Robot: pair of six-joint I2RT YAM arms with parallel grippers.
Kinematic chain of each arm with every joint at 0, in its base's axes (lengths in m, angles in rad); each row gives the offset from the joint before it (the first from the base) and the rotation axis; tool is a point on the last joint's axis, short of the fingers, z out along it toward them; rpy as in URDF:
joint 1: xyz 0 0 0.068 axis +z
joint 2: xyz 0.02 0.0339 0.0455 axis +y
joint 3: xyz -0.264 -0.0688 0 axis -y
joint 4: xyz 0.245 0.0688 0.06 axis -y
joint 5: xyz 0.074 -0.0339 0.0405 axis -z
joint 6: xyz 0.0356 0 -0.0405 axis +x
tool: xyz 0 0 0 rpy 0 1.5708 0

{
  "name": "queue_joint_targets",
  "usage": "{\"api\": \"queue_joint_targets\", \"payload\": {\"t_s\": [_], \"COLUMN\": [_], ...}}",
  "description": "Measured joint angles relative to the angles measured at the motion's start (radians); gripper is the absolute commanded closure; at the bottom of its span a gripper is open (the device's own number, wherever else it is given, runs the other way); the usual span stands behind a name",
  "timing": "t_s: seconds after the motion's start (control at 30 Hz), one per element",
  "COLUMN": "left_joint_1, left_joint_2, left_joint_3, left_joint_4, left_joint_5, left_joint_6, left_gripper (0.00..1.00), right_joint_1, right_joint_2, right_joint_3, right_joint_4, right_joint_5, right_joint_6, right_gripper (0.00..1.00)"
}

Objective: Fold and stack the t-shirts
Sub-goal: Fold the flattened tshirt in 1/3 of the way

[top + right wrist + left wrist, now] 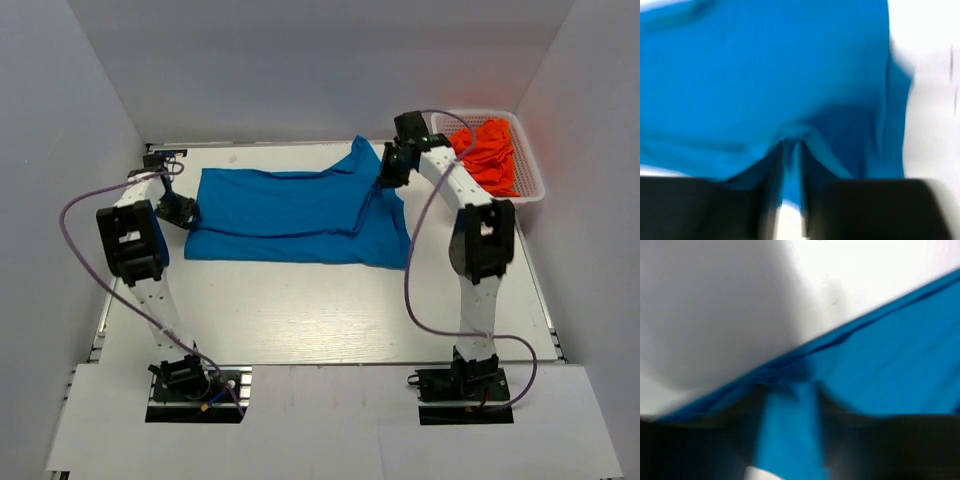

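Table (300,310): white, matte, rectangular top with a faint grain; pale wall panels rise along its left, far and right edges.
Blue t-shirt (290,215): soft, plain, bright blue cloth lying flat on the far half of the table. It forms a long band running left to right, with shallow creases along its length. One flap rises to a point near the far edge, and the right end is thicker and more rumpled.
Orange-red t-shirts (488,150): a crumpled heap of soft cloth inside the basket.
Basket (535,185): white plastic mesh, rectangular, at the far right corner of the table, well apart from the blue t-shirt.
Left claw (185,213): at the shirt's left end, near the table's left edge. The wrist view is blurred; a band of blue cloth runs between the dark fingers (880,445) and puckers toward them. It is not clamped; the fingers are opening.
Right claw (388,175): at the shirt's far right corner, its fingers (715,210) nearly together and pinching a raised fold of the blue cloth.
Obstructions: the right arm arches between shirt and basket; purple cables (415,280) loop beside both arms.
Open room: a broad strip of white table top runs from the shirt's near hem to the near edge, and a narrow strip lies along the far edge.
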Motion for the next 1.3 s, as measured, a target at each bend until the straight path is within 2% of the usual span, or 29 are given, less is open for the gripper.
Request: {"api": "queue_joint_targets", "payload": {"t_s": [0.03, 0.07, 0.1, 0.2, 0.23, 0.27, 0.37, 0.5, 0.63, 0.77, 1.03, 1.3], "left_joint_1": [0.0, 0.0, 0.0, -0.003, -0.003, -0.003, -0.003, -0.004, -0.008, -0.008, -0.01, -0.019], "left_joint_2": [0.045, 0.077, 0.085, 0.082, 0.081, 0.079, 0.057, -0.023, -0.103, -0.156, -0.198, -0.196], "left_joint_3": [0.04, 0.082, 0.117, 0.153, 0.155, 0.155, 0.148, 0.105, 0.071, 0.044, -0.132, -0.142], "left_joint_4": [0.001, -0.005, -0.01, -0.019, -0.027, -0.04, -0.066, -0.07, -0.086, -0.078, -0.009, 0.004], "left_joint_5": [0.005, 0.031, 0.039, 0.018, 0.01, 0.002, -0.013, -0.018, -0.049, -0.055, 0.035, 0.045], "left_joint_6": [0.01, 0.002, 0.008, 0.024, 0.032, 0.041, 0.068, 0.113, 0.159, 0.196, 0.222, 0.23], "left_gripper": [0.2, 0.08, 0.0, 0.0, 0.0, 0.0, 0.0, 0.0, 0.0, 0.0, 0.0, 0.0], "right_joint_1": [-0.005, -0.009, -0.014, -0.024, -0.025, -0.025, -0.021, 0.009, 0.054, 0.089, 0.118, 0.144], "right_joint_2": [0.059, 0.121, 0.175, 0.23, 0.229, 0.212, 0.122, -0.092, -0.194, -0.167, -0.11, -0.018], "right_joint_3": [0.067, 0.137, 0.196, 0.246, 0.239, 0.209, 0.072, -0.218, -0.357, -0.396, -0.47, -0.445], "right_joint_4": [-0.003, 0.006, 0.011, 0.012, 0.012, 0.032, 0.074, 0.14, 0.189, 0.231, 0.324, 0.414], "right_joint_5": [0.004, 0.019, 0.045, 0.068, 0.066, 0.055, 0.018, -0.071, -0.159, -0.217, -0.233, -0.282], "right_joint_6": [-0.011, -0.023, -0.036, -0.072, -0.081, -0.095, -0.129, -0.146, -0.145, -0.133, -0.055, -0.002], "right_gripper": [0.55, 0.31, 0.28, 0.28, 0.22, 0.1, 0.1, 0.1, 0.1, 0.1, 0.1, 0.1]}}
